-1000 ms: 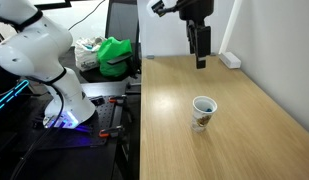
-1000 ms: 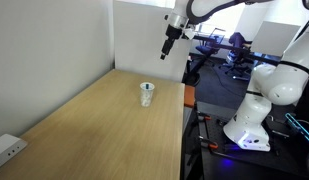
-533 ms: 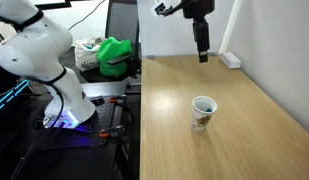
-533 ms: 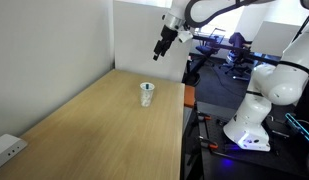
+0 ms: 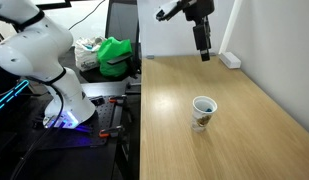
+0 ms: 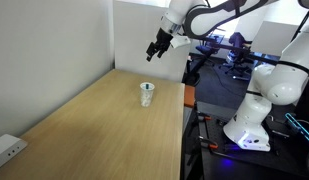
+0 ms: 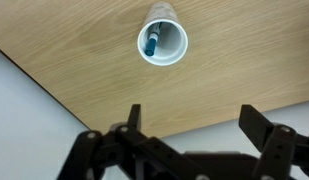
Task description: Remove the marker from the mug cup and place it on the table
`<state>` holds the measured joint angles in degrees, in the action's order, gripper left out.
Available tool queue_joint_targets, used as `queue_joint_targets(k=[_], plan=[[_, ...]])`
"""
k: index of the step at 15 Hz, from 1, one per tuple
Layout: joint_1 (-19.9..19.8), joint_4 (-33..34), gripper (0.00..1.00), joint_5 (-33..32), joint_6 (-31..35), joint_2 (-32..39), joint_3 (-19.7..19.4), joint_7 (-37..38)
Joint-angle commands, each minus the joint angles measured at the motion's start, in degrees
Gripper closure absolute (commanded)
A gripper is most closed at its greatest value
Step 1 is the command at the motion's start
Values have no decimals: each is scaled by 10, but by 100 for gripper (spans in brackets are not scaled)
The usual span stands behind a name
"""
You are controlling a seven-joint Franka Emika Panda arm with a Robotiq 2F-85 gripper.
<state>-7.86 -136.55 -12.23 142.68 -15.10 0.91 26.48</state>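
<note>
The white mug cup (image 5: 203,111) stands upright on the light tan table (image 5: 244,110); it also shows in an exterior view (image 6: 146,93) and from above in the wrist view (image 7: 161,41). The marker (image 7: 150,41) stands inside it, its blue-green tip leaning on the rim's left side. My gripper (image 5: 203,52) hangs high above the table's far part, well away from the cup; in an exterior view (image 6: 152,53) it is tilted. In the wrist view (image 7: 194,120) its two fingers are spread wide with nothing between them.
A dark bench with a green bag (image 5: 115,55) behind it lies beside the table. A white robot base (image 5: 54,80) stands next to it. A white power strip (image 5: 230,60) lies at the table's far end, and shows in an exterior view (image 6: 6,148) too.
The gripper has swung away and tilted high above the table while staying open. The cup and marker have not moved.
</note>
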Motion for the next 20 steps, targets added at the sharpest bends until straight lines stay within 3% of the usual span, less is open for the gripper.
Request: queue_joint_targets(k=[1, 9, 15, 20], plan=[[-27, -2, 0, -57, 36, 12, 29, 102], [-51, 9, 0, -258, 60, 35, 62, 376], [-27, 24, 0, -413, 27, 52, 60, 577], [2, 40, 0, -487, -9, 76, 52, 705]])
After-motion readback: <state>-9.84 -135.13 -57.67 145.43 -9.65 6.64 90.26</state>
